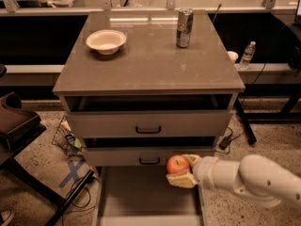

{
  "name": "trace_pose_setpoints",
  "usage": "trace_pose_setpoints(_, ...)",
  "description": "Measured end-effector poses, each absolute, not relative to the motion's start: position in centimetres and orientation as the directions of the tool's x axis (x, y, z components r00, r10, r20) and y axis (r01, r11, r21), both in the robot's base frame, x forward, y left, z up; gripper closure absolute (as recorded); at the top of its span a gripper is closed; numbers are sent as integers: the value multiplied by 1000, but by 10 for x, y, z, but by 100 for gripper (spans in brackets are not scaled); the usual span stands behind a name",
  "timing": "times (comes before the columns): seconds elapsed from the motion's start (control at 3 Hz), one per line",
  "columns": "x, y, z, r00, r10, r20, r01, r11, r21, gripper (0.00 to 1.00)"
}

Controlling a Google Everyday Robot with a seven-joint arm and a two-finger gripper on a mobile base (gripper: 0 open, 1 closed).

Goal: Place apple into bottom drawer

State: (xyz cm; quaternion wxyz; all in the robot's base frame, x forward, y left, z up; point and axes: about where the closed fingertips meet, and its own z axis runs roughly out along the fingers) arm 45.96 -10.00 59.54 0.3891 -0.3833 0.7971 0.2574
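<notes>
The apple (177,164), round and red-orange, sits between the cream fingers of my gripper (179,171), which is shut on it. The white arm reaches in from the lower right. The apple hangs just in front of the second drawer's front, above the right part of the bottom drawer (141,197). That drawer is pulled out, a wide shallow grey-beige tray with a flat floor and thin side walls.
Two grey drawers with dark bar handles (148,129) sit above. On the cabinet top stand a white bowl (106,41) and a drink can (184,28). A dark chair (16,126) and floor clutter lie to the left; a water bottle (247,54) stands at the right.
</notes>
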Motion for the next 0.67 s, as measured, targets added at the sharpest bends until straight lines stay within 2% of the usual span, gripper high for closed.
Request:
trace_pose_setpoints(0.33,441,-94,529,-369,-385,-846,-817,568,98,100)
trace_pose_setpoints(0.67,441,-94,529,-369,-385,-846,-817,568,98,100)
